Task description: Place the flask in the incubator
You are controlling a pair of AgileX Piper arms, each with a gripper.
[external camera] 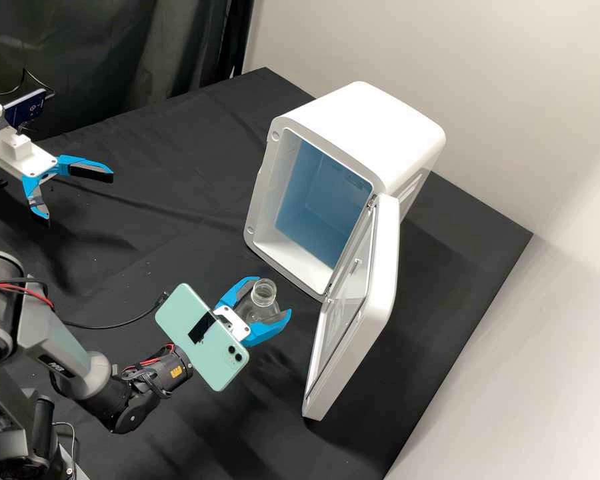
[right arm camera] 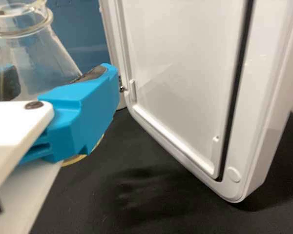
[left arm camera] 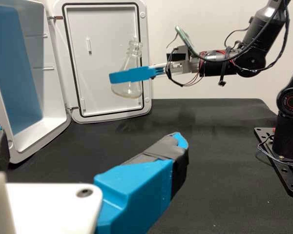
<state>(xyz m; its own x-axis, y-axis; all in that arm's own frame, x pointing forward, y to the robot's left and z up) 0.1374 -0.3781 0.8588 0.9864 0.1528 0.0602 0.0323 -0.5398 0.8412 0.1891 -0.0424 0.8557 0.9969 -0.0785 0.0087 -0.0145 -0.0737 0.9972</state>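
Well, a good part of the Erlenmeyer flask (external camera: 264, 291) is hidden from above. The right tool (external camera: 267, 300) covers its belly, so only the open mouth, the neck and a bit of shoulder show between the blue fingers (external camera: 237, 290). In the right wrist view the glass is cut off at the picture's edge, and one finger blocks much of its lower half. Whether it holds any liquid I cannot make out.

The right tool is pinching the flask around its body, a finger on each side. In the left wrist view the flask hangs clear of the black surface (left arm camera: 224, 146). Its long axis is nearly upright, mouth up, with the neck leaning slightly.

The flask is outside the white incubator (external camera: 380, 127), just before the open blue chamber. It is beside the inner face of the door (external camera: 373, 287), which stands wide open.

The left tool (external camera: 77, 195) is well apart from the flask, above the surface, with its fingers spread. A mint-green smartphone (external camera: 203, 337) is mounted on the right arm's wrist.
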